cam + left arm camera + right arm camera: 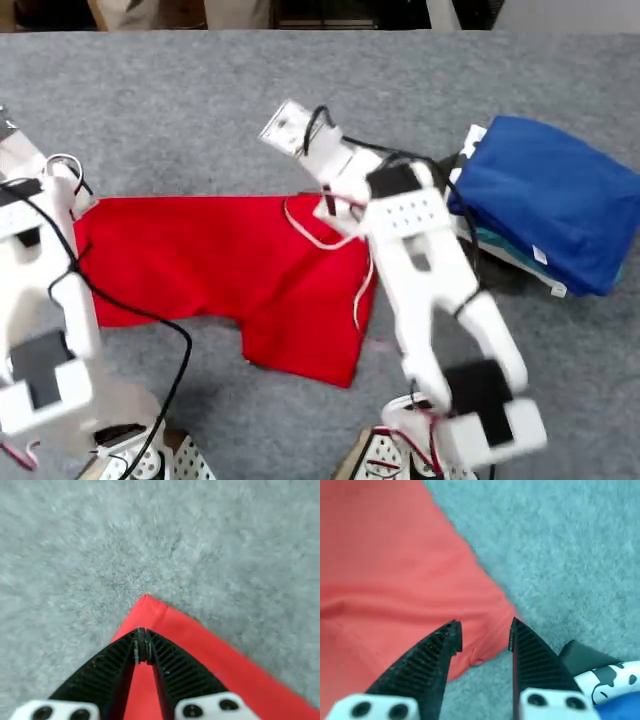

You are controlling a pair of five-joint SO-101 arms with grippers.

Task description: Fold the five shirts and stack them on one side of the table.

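A red shirt lies partly folded on the grey table, left of centre. My left gripper is at the shirt's far-left corner. In the left wrist view it is shut on the red shirt just behind that corner. My right gripper hangs over the shirt's far-right corner. In the right wrist view it stands open above the red shirt, with the corner between its fingers. A stack of folded shirts topped by a blue shirt sits at the right side.
The grey carpet-like table top spreads behind the shirt. Arm bases and cables take up the front edge. In the right wrist view the stack's edge lies close to the right gripper, with a black layer beneath it.
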